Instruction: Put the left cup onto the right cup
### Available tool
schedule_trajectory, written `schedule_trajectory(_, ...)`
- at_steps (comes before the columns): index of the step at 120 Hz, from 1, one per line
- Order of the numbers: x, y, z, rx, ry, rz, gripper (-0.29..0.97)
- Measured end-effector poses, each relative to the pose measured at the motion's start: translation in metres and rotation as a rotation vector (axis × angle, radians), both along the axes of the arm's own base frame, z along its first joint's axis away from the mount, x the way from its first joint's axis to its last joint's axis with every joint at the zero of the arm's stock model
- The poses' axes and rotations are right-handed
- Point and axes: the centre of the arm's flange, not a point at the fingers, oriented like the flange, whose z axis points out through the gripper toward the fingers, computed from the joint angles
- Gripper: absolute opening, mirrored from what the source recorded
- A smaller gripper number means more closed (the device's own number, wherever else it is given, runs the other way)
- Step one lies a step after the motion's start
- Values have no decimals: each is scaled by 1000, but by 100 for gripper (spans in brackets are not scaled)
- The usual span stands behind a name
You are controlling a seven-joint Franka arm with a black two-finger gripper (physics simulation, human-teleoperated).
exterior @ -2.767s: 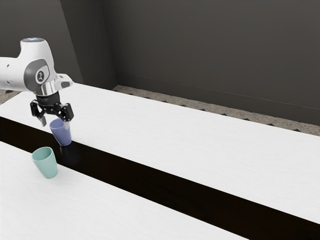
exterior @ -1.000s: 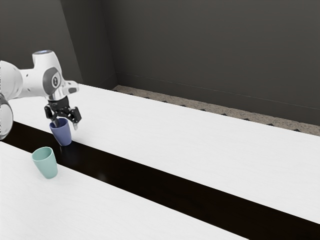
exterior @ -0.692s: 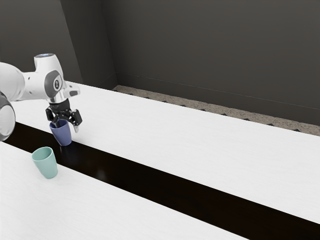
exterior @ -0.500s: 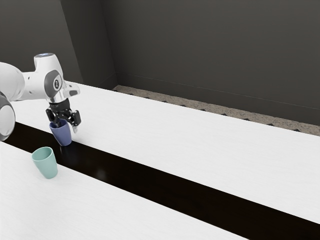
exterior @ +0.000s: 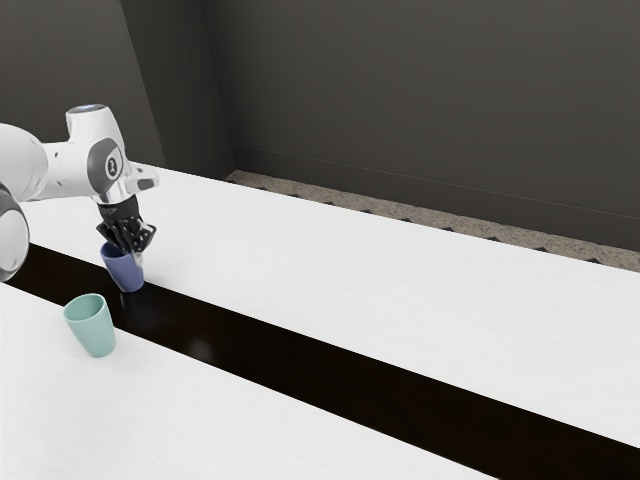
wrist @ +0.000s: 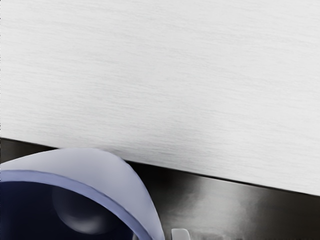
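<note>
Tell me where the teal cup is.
At the exterior view's lower left, the teal cup stands on the near white tabletop, apart from the blue cup.

Walls [exterior: 420, 90]: dark grey, plain, meeting in a corner toward 11 o'clock
Floor [exterior: 480, 228]: speckled strip at the walls' foot, toward 2 o'clock
Table [exterior: 400, 270]: white, with a glossy black band [exterior: 330, 372] running from 9 to 5 o'clock

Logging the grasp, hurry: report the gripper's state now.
Gripper: closed on the rim of the blue cup.
</note>
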Motion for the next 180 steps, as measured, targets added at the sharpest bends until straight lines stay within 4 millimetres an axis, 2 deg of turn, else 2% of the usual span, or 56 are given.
schedule_trajectory(52, -2, 2, 3, 11, 8, 6, -11)
schedule_trajectory(76, -9, -7, 35, 9, -1, 5, -11)
schedule_trajectory(102, -26, -14, 80, 27, 14, -3, -11)
schedule_trajectory(136, -53, -22, 102, 14, 47, 12, -11)
schedule_trajectory(180, -90, -59, 133, 23, 43, 14, -11)
